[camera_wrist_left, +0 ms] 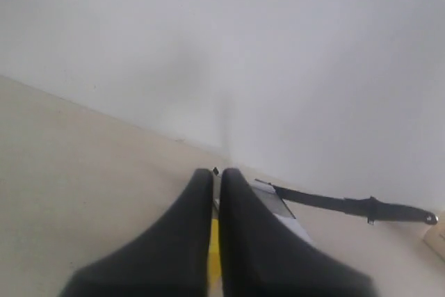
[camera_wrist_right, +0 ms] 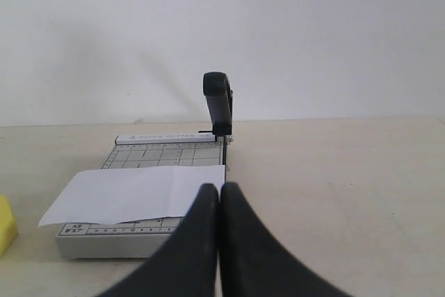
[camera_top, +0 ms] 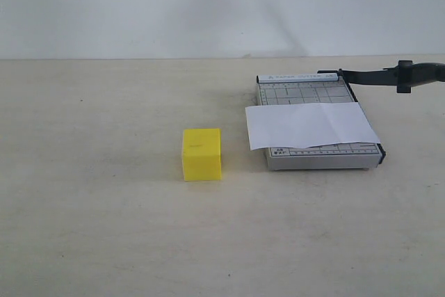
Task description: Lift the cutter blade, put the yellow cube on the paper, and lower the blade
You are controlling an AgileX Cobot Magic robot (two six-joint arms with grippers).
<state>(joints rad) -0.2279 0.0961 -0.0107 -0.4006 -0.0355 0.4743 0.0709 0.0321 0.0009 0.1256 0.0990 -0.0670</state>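
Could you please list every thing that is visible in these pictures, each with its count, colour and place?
yellow cube: one, bright yellow, on the table, left of the trimmer board and apart from it
paper: one, white, lying across the trimmer board, left edge overhanging
cutter blade: one, black, raised off the board, hinged at its far right corner
trimmer board: one, grey with grid, on the table, right of centre
table: one, beige, under everything
wall: one, white, behind the table
left gripper: one, black, shut, empty, above the table
right gripper: one, black, shut, empty, facing the board

Yellow cube [camera_top: 201, 153], white paper [camera_top: 306, 124], black blade [camera_top: 368, 76]
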